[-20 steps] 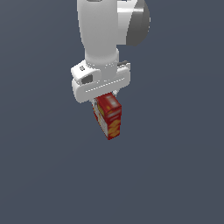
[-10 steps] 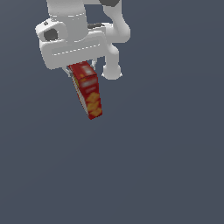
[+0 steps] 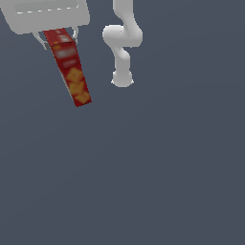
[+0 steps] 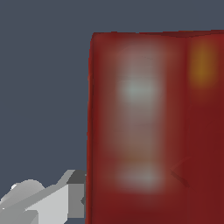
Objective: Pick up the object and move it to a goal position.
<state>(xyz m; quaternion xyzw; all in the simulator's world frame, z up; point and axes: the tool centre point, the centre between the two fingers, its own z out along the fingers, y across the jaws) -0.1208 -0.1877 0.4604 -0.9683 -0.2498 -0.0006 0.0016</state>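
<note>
The red cracker box point(image 3: 68, 64) hangs in the air at the upper part of the exterior view's left, its top end caught between the 2 fingers point(image 3: 41, 40) of the gripper point(image 3: 57, 38). The fingers are clenched on that end, 1 on each side of the box, and they show only as thin grey tips below the white hand body. The box tilts: its held end is high and its free end slants down toward the exterior view's right. Pale label patches sit on its upper half and yellow-orange cracker pictures on its lower half. Nothing touches the box besides the fingers; the flat grey-blue ground lies behind it.

To the exterior view's right of the box, apart from it, stand the white arm links point(image 3: 122, 38) and base.

In the wrist view the box point(image 4: 144, 131) fills most of the frame, blurred, with 1 grey finger point(image 4: 65, 199) pressed against its edge. The other finger is hidden behind the box.
</note>
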